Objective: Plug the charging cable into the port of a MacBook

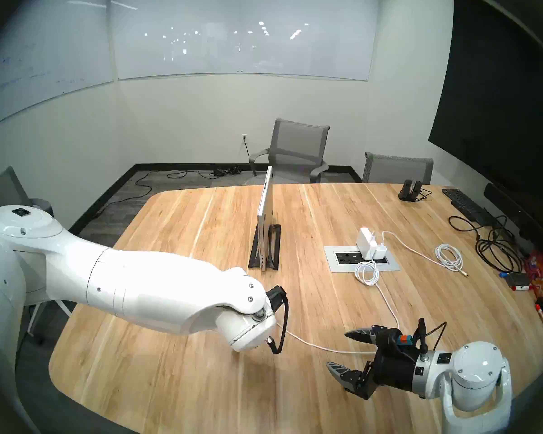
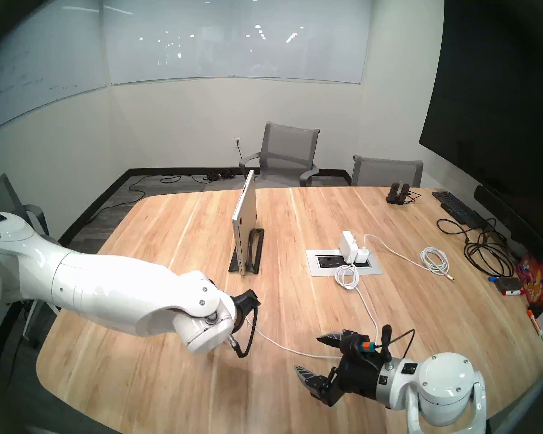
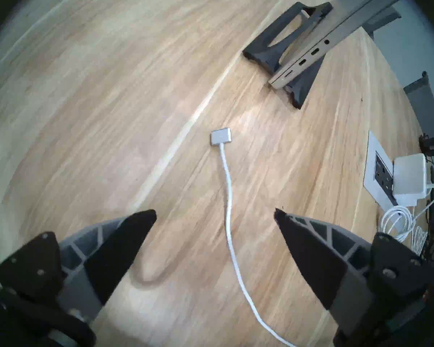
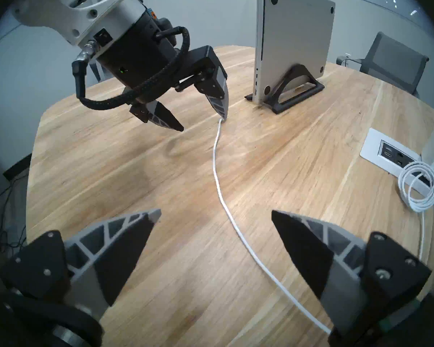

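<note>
The MacBook (image 1: pixel 265 217) stands on its long edge in a black stand (image 1: pixel 275 245) at the table's middle; its ports face me in the left wrist view (image 3: pixel 315 51). The charging cable (image 1: pixel 386 301) runs from the charger across the table, and its flat silver connector (image 3: pixel 218 138) lies loose on the wood. My left gripper (image 3: pixel 214 213) is open and hovers over the cable just behind the connector; the right wrist view (image 4: pixel 202 123) also shows it, while the head views hide its fingers. My right gripper (image 1: pixel 337 348) is open and empty, low over the cable's middle stretch (image 4: pixel 236 231).
A recessed power box (image 1: pixel 333 261) holds a white charger brick (image 1: pixel 365 236). A coiled white cable (image 1: pixel 449 256), black cables (image 1: pixel 496 251) and a black keyboard (image 1: pixel 464 204) lie at the right. Grey chairs (image 1: pixel 298 148) stand beyond the wooden table (image 1: pixel 170 361).
</note>
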`<action>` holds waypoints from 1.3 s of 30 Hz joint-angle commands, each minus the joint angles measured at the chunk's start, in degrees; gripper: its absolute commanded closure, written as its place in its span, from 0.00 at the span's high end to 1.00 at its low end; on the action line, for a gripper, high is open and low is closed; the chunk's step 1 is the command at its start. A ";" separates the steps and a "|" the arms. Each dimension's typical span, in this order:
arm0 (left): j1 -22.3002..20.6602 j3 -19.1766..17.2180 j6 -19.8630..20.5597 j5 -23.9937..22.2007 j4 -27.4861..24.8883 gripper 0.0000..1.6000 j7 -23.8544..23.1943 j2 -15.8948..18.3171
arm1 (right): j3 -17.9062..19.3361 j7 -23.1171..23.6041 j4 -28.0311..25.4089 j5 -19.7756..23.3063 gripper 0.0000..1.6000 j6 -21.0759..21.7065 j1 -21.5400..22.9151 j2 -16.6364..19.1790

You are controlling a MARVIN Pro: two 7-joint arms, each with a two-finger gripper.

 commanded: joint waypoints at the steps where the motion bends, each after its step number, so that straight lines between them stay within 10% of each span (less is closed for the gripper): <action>1: -0.04 -1.40 -0.11 -0.53 2.14 1.00 -0.19 -2.29 | 0.15 0.07 -0.94 0.09 1.00 0.01 0.09 0.04; 39: 1.37 -1.95 -0.67 -4.55 9.37 1.00 -1.71 -6.67 | 0.23 0.32 -0.95 -0.13 1.00 -0.05 0.16 -0.20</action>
